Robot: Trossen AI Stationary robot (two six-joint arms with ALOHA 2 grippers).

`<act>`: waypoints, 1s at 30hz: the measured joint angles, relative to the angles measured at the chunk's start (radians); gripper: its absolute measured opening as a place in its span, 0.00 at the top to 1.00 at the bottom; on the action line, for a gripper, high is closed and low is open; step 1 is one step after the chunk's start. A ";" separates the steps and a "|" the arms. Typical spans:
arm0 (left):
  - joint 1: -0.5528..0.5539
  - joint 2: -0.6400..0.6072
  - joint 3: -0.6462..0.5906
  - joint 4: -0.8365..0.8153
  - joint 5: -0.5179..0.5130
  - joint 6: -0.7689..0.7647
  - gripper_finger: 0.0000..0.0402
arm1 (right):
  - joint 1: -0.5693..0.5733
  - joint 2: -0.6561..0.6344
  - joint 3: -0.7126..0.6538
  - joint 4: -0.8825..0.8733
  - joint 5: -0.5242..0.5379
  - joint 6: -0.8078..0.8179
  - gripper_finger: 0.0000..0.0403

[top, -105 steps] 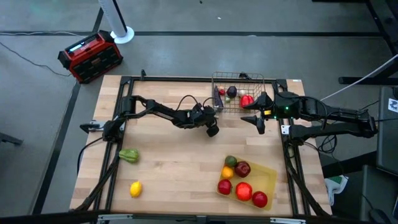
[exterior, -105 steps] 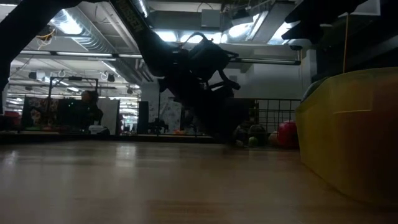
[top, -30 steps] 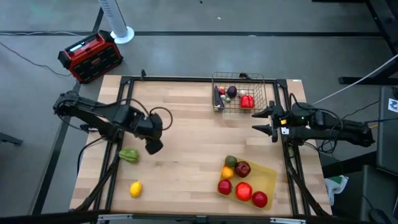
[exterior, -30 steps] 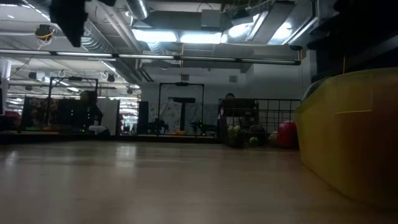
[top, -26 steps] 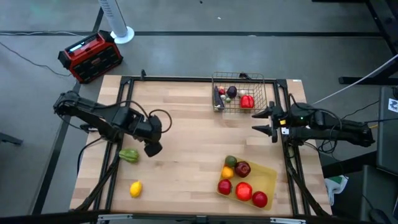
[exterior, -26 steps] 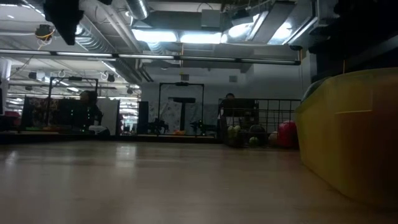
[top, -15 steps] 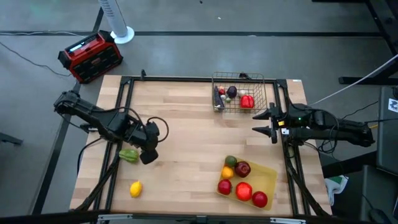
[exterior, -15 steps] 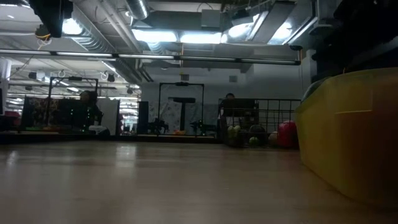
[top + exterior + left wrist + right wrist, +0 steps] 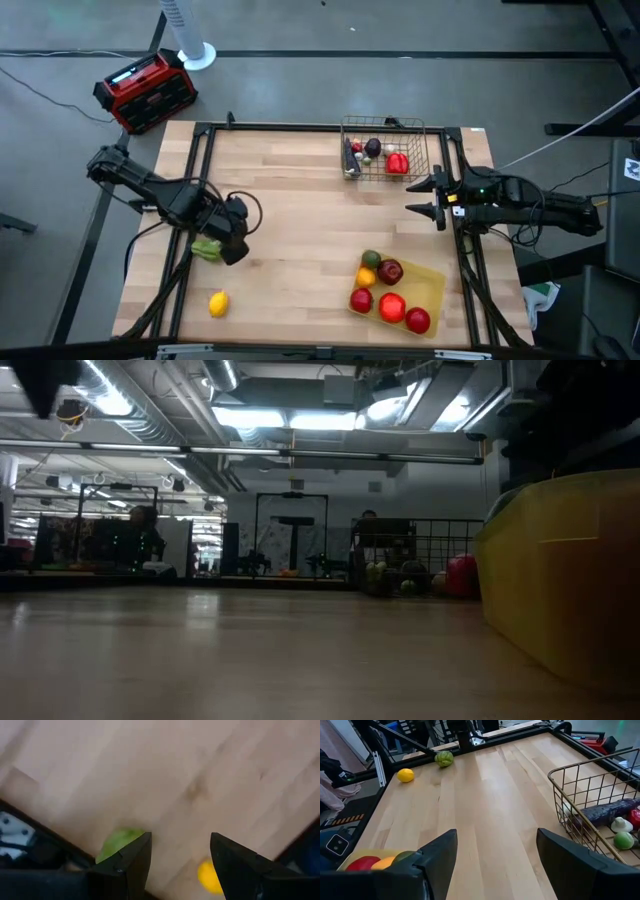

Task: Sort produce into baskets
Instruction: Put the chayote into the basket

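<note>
Lying loose, one green pepper [image 9: 206, 249], one lemon [image 9: 218, 303]

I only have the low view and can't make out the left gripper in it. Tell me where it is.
Observer: The left gripper hangs high above the table, to one side of the green pepper near the table's left edge, fingers open and empty.
Operator: Report what else lies loose on the table.
Observer: Only a lemon, farther from the wire basket than the pepper is.
Operator: Now give me the right gripper.
Observer: The right gripper waits open just beside the wire basket, holding nothing.
</note>
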 joint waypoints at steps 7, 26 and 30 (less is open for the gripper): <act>-0.103 -0.006 -0.078 0.000 0.091 -0.047 0.51 | 0.000 0.000 0.000 -0.004 0.002 0.000 0.33; -0.278 -0.117 -0.312 0.033 0.090 -0.098 0.02 | 0.000 0.000 0.000 -0.012 0.001 0.000 0.33; -0.294 -0.126 -0.337 0.070 0.101 -0.043 0.07 | 0.000 0.000 0.000 -0.013 0.001 0.000 0.33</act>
